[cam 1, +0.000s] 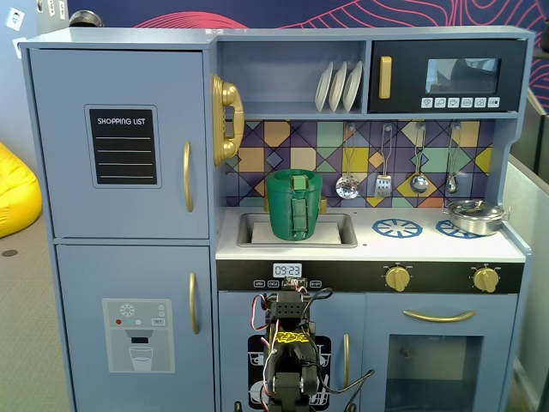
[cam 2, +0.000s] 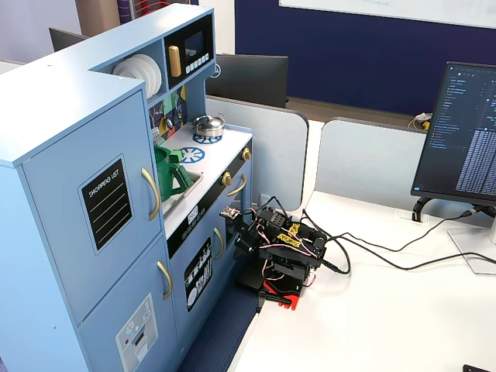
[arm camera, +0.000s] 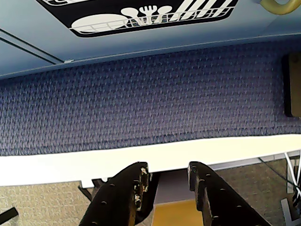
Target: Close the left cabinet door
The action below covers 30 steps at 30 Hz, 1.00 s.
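The left cabinet door (cam 1: 69, 172) is the large light-blue upper door with a black "SHOPPING LIST" panel (cam 1: 124, 146) and a gold handle (cam 1: 188, 177). It sits flush with the cabinet front in both fixed views, and it also shows from the side (cam 2: 70, 170). My arm (cam 1: 287, 360) is folded low in front of the dishwasher door, far below and right of that door. It sits on the white table (cam 2: 283, 248). In the wrist view my gripper (arm camera: 168, 167) points down over the table edge, jaws slightly apart and empty.
A green pitcher (cam 1: 296, 204) stands in the sink and a steel pot (cam 1: 474, 215) on the hob. The dishwasher door (arm camera: 141, 14) and blue carpet (arm camera: 141, 94) lie ahead of the gripper. Cables (cam 2: 372, 252) and a monitor (cam 2: 465, 132) are on the table.
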Each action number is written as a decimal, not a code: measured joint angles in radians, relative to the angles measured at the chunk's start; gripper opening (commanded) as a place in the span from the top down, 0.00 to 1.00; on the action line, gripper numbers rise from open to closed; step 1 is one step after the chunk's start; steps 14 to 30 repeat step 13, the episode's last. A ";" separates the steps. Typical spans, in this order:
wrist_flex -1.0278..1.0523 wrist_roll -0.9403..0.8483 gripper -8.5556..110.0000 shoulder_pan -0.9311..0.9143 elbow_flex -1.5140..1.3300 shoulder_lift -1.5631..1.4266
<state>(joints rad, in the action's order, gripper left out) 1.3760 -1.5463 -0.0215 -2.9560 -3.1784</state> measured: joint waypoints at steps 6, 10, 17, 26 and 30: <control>0.000 0.000 0.91 -0.009 0.000 0.000; 0.000 0.000 0.91 -0.009 0.000 0.000; 0.000 0.000 0.91 -0.009 0.000 0.000; 0.000 0.000 0.91 -0.009 0.000 0.000; 0.000 0.000 0.91 -0.009 0.000 0.000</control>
